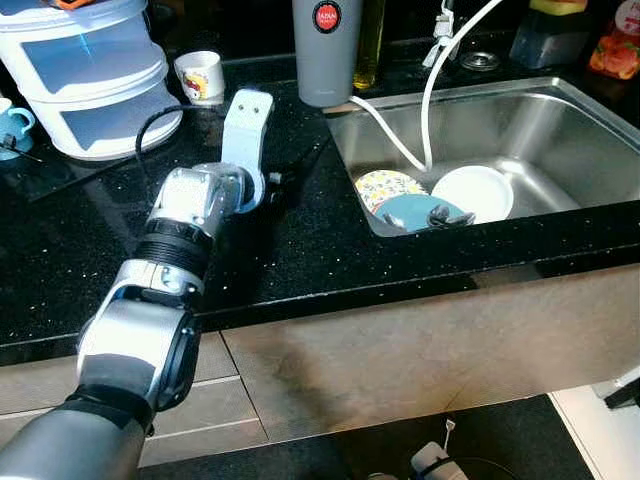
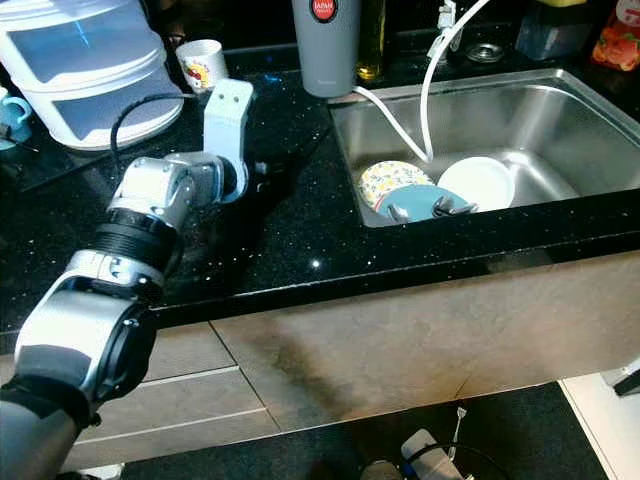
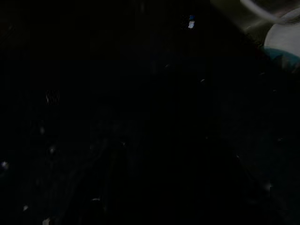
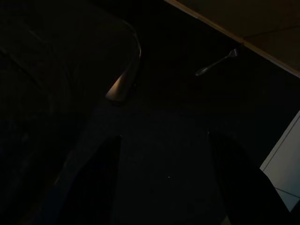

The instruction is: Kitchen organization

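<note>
- Left eye view: your left arm (image 1: pixel 190 235) reaches out over the black counter (image 1: pixel 300 240). The gripper's end lies beyond the pale blue wrist bracket, and you cannot tell whether its fingers are spread or pressed together, or whether they hold anything.
- The step looks like an approach toward the sink (image 1: pixel 560 130), off to that arm's right, where a patterned plate (image 1: pixel 385 187), a teal dish (image 1: pixel 415 212) and a white bowl (image 1: pixel 473 192) lie together.
- Next you would likely swing right and down past the sink rim, minding the white hose (image 1: pixel 428 110).
- Right wrist view: your right gripper (image 4: pixel 164 183) hangs idle with fingers spread, holding nothing.
</note>
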Tool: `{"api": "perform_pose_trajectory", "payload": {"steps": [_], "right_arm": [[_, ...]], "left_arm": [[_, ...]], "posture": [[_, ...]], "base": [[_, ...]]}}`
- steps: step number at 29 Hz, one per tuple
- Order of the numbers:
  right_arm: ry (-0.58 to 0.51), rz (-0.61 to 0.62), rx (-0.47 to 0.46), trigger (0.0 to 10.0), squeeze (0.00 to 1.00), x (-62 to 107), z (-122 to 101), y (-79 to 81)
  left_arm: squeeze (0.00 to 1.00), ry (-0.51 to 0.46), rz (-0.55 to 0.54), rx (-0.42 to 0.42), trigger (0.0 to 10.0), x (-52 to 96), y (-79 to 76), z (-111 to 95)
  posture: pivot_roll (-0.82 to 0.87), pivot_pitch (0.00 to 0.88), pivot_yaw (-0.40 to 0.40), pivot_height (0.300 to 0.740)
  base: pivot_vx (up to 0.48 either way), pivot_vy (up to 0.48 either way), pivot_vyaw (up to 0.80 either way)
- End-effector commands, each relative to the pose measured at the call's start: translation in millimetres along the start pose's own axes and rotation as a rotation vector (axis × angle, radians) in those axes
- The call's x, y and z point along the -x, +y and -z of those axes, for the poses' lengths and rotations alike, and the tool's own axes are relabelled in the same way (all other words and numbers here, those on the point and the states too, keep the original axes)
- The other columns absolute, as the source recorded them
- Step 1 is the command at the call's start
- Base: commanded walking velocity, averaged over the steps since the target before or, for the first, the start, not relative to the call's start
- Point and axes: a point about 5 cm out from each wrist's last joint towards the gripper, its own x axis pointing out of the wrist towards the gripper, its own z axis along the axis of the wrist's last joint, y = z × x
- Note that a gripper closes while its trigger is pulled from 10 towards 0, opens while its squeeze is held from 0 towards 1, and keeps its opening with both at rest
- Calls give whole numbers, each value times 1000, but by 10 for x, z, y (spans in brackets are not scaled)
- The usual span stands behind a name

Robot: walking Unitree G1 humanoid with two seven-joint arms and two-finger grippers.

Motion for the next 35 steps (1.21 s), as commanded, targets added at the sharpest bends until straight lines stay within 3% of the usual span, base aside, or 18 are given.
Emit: {"api": "perform_pose_trajectory", "payload": {"steps": [1, 5, 8, 13, 14, 15, 16, 35], "right_arm": [[13, -1, -12, 10000, 0, 4, 34, 21], [12, 0, -13, 10000, 0, 4, 33, 20], [12, 3, -18, 10000, 0, 4, 32, 20], [12, 4, -18, 10000, 0, 3, 30, 18], [11, 5, -19, 10000, 0, 3, 29, 18], [11, 6, -19, 10000, 0, 3, 29, 17], [11, 7, -22, 10000, 0, 3, 29, 17], [12, 13, -30, 10000, 0, -1, 23, 20]], "left_arm": [[0, 36, -28, 15, 10000, 5, 91, 69], [0, 90, -9, 46, 10000, -11, 86, 161], [0, 185, 58, 48, 10000, -34, 46, 336], [0, 220, 63, 56, 10000, -43, 74, 415], [0, 226, 71, 52, 5608, -43, 78, 429], [0, 225, 75, 59, 2471, -45, 80, 435], [0, 227, 74, 54, 0, -45, 89, 444], [0, 280, 87, 37, 0, -35, 142, 544]], "posture": [[-94, 55, 26, 740], [-93, 58, 26, 740], [-92, 57, 28, 740], [-91, 61, 28, 740], [-93, 61, 29, 740], [-94, 60, 29, 740], [-96, 61, 31, 740], [-88, 53, 33, 740]], "base": [[0, 0, 0], [0, 0, 0], [0, 0, 0], [0, 0, 0], [0, 0, 0], [0, 0, 0], [0, 0, 0], [0, 0, 0]]}}
